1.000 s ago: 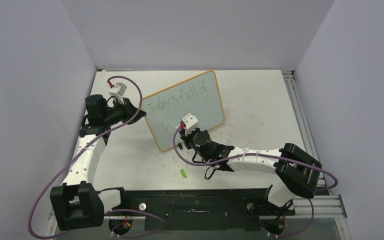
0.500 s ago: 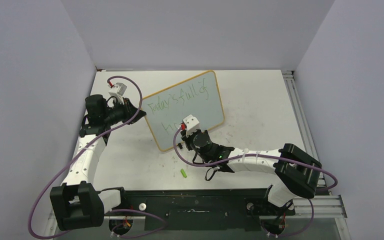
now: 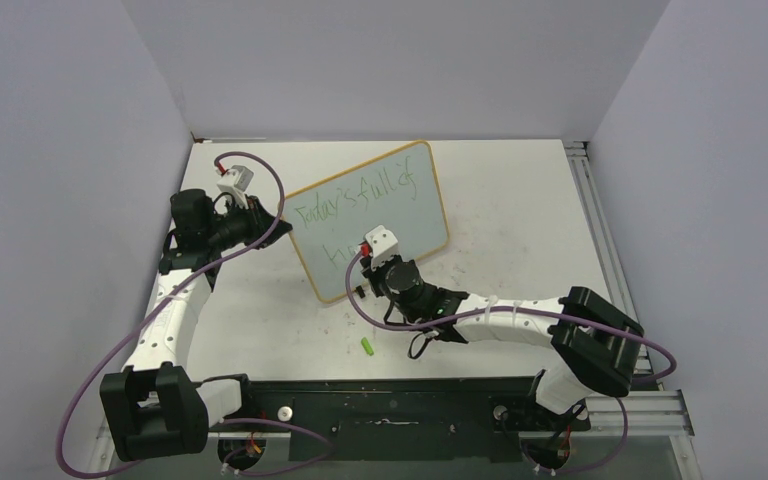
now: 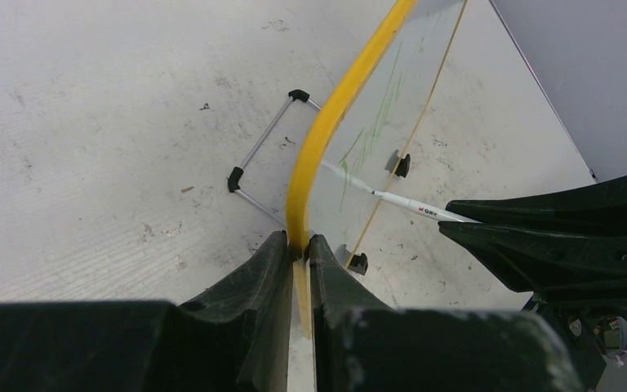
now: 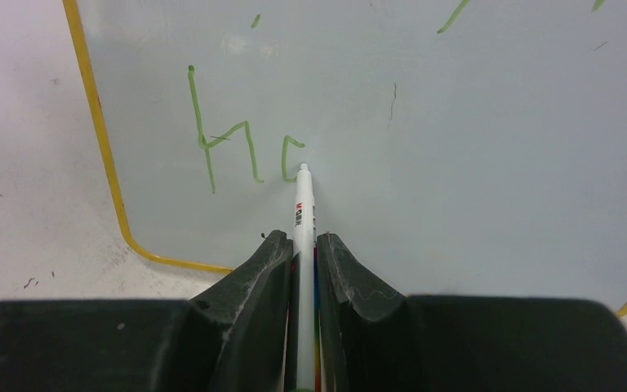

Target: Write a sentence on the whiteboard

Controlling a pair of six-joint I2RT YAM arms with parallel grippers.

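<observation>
The whiteboard stands tilted in the middle of the table, pale grey with an orange-yellow frame. The sentence reads "Today's full of" in green on the upper line; below it an "h" and a partial letter show. My left gripper is shut on the board's left frame edge. My right gripper is shut on a white marker, whose tip touches the board just right of the partial letter. The marker also shows in the left wrist view.
A small green marker cap lies on the white table in front of the board. The board's wire stand and black clip feet rest on the scuffed tabletop. An aluminium rail runs along the table's right edge.
My right gripper with the marker shifted slightly right and then back left along the lower line. The left gripper and the board have not moved.
</observation>
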